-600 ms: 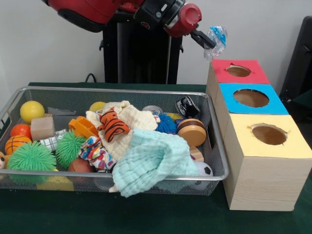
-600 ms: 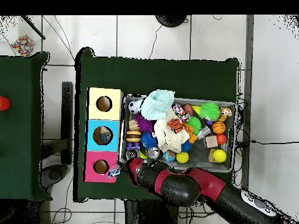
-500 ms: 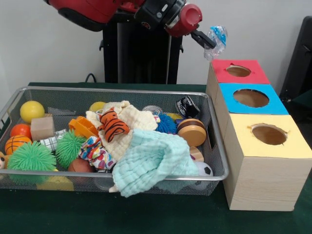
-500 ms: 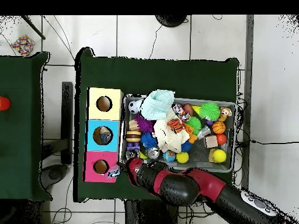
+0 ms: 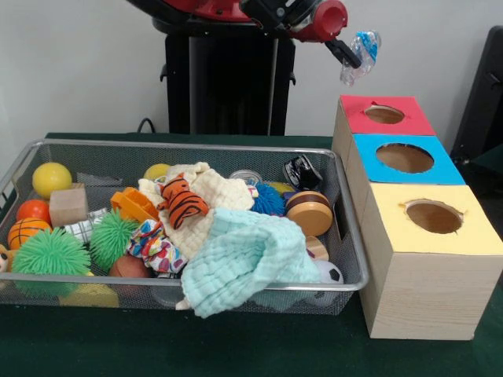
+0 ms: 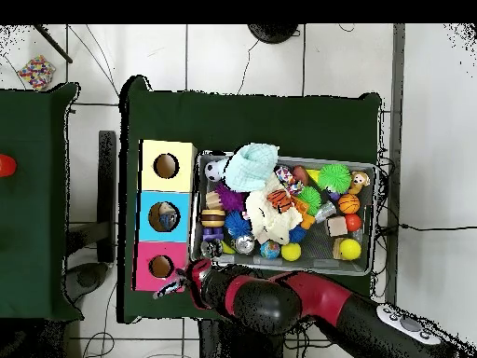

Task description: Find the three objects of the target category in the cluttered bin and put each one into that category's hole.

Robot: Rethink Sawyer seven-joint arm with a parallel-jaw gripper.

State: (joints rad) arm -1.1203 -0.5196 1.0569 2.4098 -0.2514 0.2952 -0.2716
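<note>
- Desk [image 5: 259,353] under green cloth sits nearest us, bearing a wire bin [image 5: 355,259] and a row of boxes.
- In the bin's near part we see a mint cloth [image 5: 247,259], green spiky balls [image 5: 52,253], and a patterned scrunchie [image 5: 155,245].
- Further in lie a tiger-striped toy [image 5: 185,200] on a cream cloth [image 5: 214,188], a wooden yo-yo [image 5: 310,212], and a yellow ball [image 5: 51,178].
- Right of the bin, the yellow box [image 5: 428,216] is closest, then the blue box [image 5: 405,159], then the red box [image 5: 385,115], each with a round hole.
- Farthest, the tool [image 5: 350,61] is clamped on a clear-and-blue object [image 5: 363,52], held in the air above the red box's far left corner.
</note>
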